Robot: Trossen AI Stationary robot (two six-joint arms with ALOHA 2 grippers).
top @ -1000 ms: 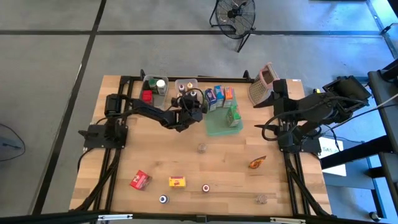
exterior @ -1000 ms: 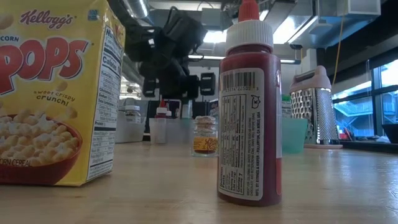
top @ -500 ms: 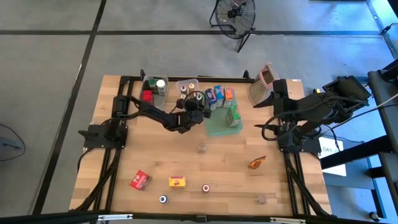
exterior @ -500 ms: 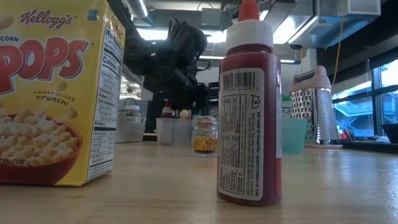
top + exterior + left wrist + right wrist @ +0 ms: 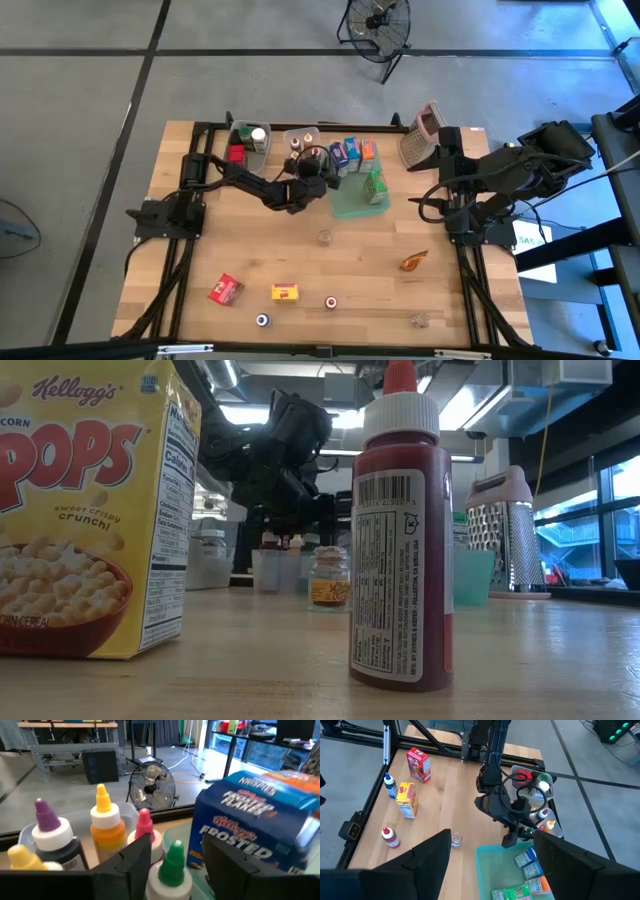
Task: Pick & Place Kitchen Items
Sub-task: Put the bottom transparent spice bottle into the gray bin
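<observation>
the left gripper (image 5: 318,170) hangs over the clear bin (image 5: 287,135) at the far edge of the bench. its fingers (image 5: 131,862) stand apart either side of a green-capped bottle (image 5: 173,865); whether they touch it cannot be told. beside that bottle stand a pink-capped bottle (image 5: 144,827), an orange bottle (image 5: 106,827), a purple-capped bottle (image 5: 50,832) and a yellow-capped bottle (image 5: 22,857). a blue carton (image 5: 250,827) stands just beside them on the green tray (image 5: 350,205). the right gripper (image 5: 428,205) waits near the bench's right edge, fingers (image 5: 427,857) spread wide and empty. along the near edge lie a red carton (image 5: 226,290), a yellow carton (image 5: 286,292), a red bottle (image 5: 330,301) and a blue-capped bottle (image 5: 262,320). a small jar (image 5: 324,237) stands mid-bench. the box grater (image 5: 420,133) stands at the far right corner.
</observation>
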